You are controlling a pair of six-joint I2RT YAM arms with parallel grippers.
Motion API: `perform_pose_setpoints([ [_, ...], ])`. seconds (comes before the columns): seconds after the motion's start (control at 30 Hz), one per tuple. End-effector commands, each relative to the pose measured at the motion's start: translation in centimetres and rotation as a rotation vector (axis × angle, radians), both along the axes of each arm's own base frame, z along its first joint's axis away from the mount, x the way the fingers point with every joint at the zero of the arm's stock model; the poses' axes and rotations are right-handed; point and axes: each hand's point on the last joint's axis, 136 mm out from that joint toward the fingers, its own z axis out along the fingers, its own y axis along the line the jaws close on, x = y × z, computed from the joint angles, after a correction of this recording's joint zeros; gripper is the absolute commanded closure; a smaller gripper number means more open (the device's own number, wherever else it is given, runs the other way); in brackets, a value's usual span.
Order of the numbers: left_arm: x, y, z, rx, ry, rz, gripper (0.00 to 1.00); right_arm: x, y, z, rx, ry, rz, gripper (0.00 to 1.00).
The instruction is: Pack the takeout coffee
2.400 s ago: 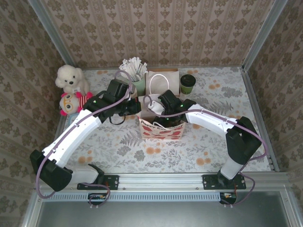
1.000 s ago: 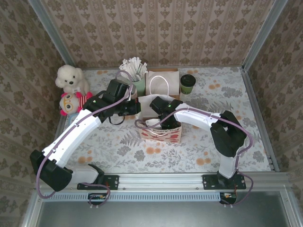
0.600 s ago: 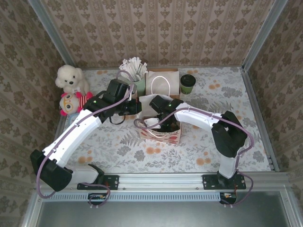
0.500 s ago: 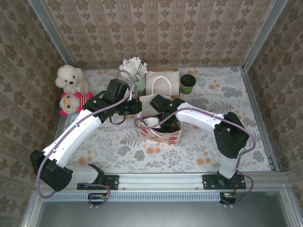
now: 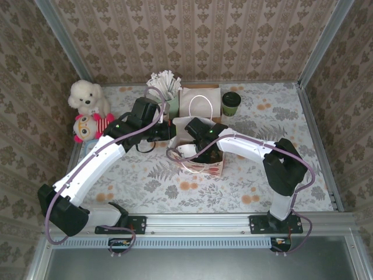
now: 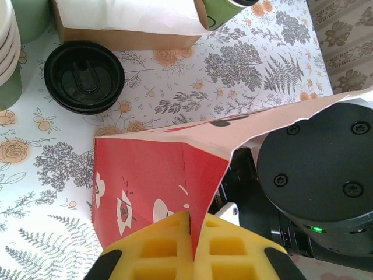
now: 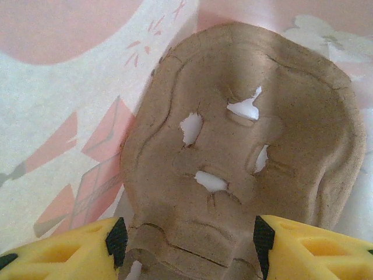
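One coffee cup (image 5: 231,103) waiting outside the paper bag (image 5: 204,167)

It stands at the far edge, right of the bag, with its black lid (image 6: 84,76) on. The left gripper (image 6: 191,248) pinches the bag's rim, likely to keep the mouth open. Overhead, the right arm reaches into the bag. Its wrist camera shows the right gripper (image 7: 189,245) clasping a brown pulp carrier (image 7: 233,151), probably the cup's seat.

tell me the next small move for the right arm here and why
Probably lower the right gripper a little and then let go. It holds the brown pulp carrier inside the paper bag, whose rim the left gripper pinches open; the green cup stands outside the bag.
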Motion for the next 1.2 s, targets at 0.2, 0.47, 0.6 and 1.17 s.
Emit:
perform_pose_setpoints([
  [0.2,0.2,-0.2,0.5,-0.024,-0.032,-0.016,1.00,0.9,-1.0,-2.9,-0.116,-0.045,0.038,0.38],
  [0.47,0.2,-0.2,0.5,-0.023,-0.033,-0.018,1.00,0.1,-0.4,-2.1,-0.078,0.001,0.040,0.37],
  [0.6,0.4,-0.2,0.4,-0.024,-0.043,-0.016,1.00,-1.1,0.3,0.0,-0.017,0.078,0.025,0.35],
  [1.17,0.8,-0.2,1.0,-0.042,-0.101,-0.014,1.00,-1.1,-2.4,-3.6,-0.123,0.160,-0.146,0.35],
])
